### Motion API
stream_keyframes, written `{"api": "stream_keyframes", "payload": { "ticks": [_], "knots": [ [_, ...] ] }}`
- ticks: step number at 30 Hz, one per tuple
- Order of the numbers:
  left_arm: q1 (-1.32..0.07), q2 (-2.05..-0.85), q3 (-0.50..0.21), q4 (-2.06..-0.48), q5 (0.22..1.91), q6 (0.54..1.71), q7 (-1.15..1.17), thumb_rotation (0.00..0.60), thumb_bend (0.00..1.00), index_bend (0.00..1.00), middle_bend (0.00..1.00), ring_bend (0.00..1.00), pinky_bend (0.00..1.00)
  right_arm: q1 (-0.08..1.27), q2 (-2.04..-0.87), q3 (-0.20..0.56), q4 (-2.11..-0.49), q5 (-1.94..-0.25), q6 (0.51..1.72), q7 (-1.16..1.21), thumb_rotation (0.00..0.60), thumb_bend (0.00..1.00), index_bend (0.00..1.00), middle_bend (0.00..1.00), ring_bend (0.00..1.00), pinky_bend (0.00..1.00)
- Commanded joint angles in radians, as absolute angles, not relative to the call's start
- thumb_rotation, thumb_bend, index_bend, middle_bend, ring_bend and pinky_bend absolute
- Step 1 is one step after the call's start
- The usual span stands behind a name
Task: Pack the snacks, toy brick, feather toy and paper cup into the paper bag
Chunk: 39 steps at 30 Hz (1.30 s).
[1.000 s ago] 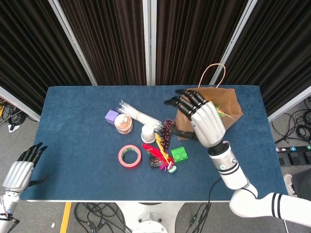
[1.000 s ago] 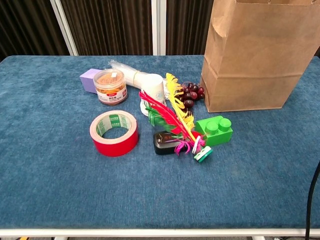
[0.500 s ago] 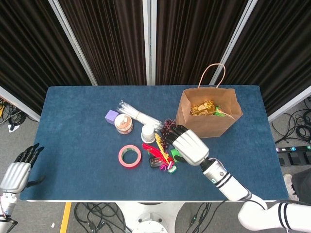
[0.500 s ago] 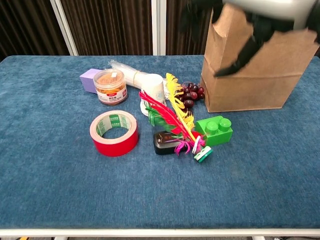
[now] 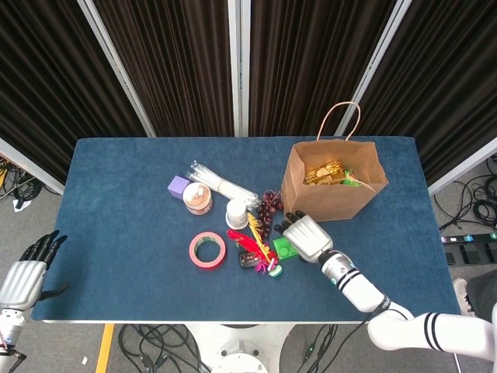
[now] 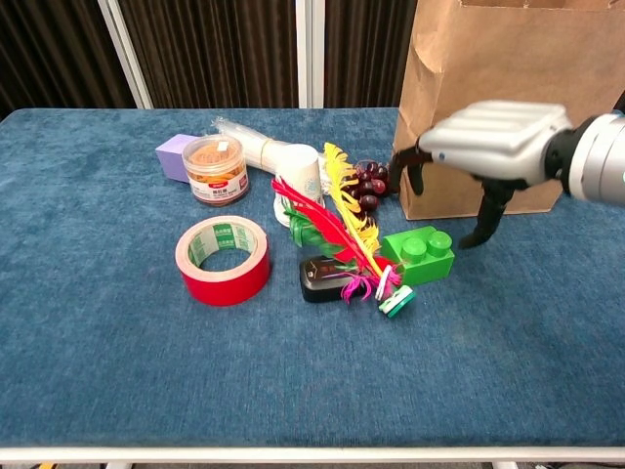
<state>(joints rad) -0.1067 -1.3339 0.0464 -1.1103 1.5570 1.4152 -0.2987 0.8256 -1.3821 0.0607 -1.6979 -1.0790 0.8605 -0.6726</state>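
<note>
The right hand has been brought down from above the paper bag and is now held just over the green toy brick, fingers spread and curled downward, nothing gripped. Snack packets are seen inside the bag, so a drop-off is judged done and the brick is taken as the next pick. The feather toy and paper cup lie on the table beside it. The left hand is kept off the table's edge, fingers loosely apart, empty.
</note>
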Motion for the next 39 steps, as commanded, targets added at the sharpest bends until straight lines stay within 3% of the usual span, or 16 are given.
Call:
{"api": "stream_keyframes", "payload": {
  "ticks": [1,24,39],
  "knots": [
    [-0.106,-1.335,0.047,-1.108,1.557,1.414,-0.301,0.6,0.26,0.13,0.08,0.02,0.17,0.833,-1.403,0.043,-1.679,-1.065,0.853,-0.688,0.6,0.0,0.23,0.32,0.16,0.23],
    [-0.1,-1.356,0.043,-1.045,1.55,1.413,-0.313,0.6,0.26,0.13,0.08,0.02,0.17,0.87,-1.533,0.031,-1.544,-0.979,0.836,-0.692,0.6,0.0,0.22,0.3,0.11,0.2],
    [-0.098,-1.363,0.042,-1.03,1.547,1.408,-0.325,0.6,0.26,0.13,0.08,0.02,0.17,0.87,-1.542,0.001,-1.546,-0.963,0.857,-0.717,0.6,0.0,0.22,0.35,0.21,0.29]
  ]
}}
